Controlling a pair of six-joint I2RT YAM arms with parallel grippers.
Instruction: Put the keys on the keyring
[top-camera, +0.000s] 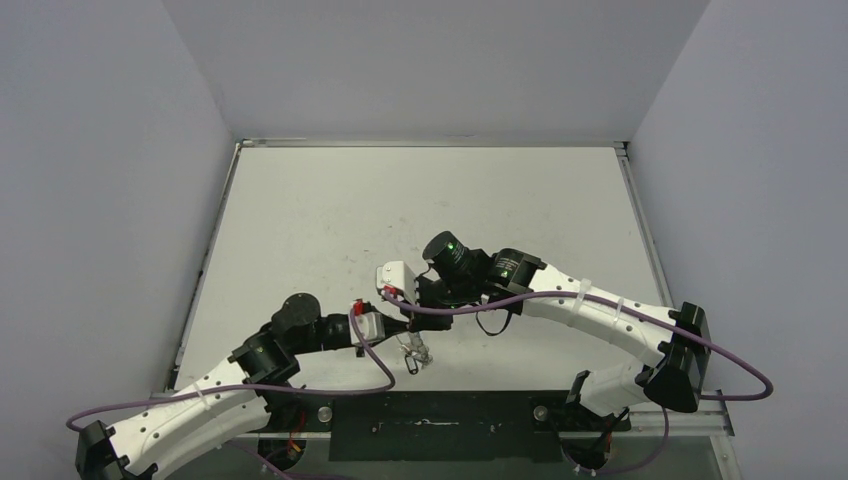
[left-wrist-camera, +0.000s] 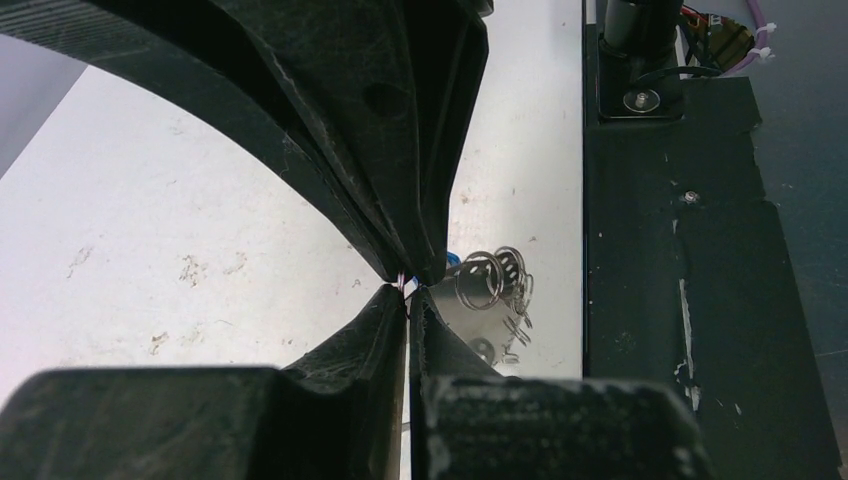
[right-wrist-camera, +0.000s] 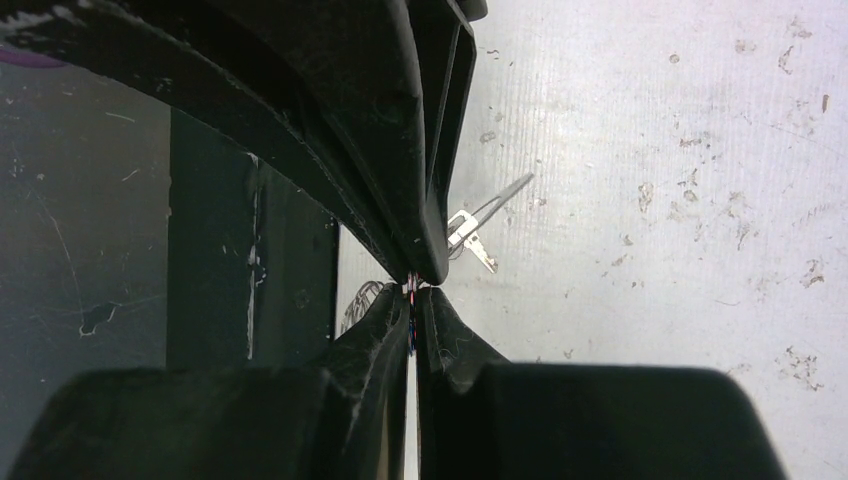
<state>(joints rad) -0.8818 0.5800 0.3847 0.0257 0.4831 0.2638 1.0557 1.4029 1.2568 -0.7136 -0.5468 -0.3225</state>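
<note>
Both grippers meet tip to tip well above the table near its front edge. My left gripper (left-wrist-camera: 410, 297) is shut on a thin wire loop of the keyring (left-wrist-camera: 478, 325), whose pale plate and wire loops (left-wrist-camera: 495, 275) hang just right of the tips. My right gripper (right-wrist-camera: 412, 292) is shut on a thin sliver with a blue tint, apparently the blue-headed key (left-wrist-camera: 452, 262). A small silver key (right-wrist-camera: 470, 240) with a dark head hangs beside the right fingertip. In the top view the cluster (top-camera: 413, 352) sits under both grippers (top-camera: 408, 330).
The black base plate (left-wrist-camera: 690, 300) with a screw runs along the table's front edge, close to the keyring. The white table (top-camera: 420, 220) stretches away behind the arms, walled on three sides. Purple cables loop beside both arms.
</note>
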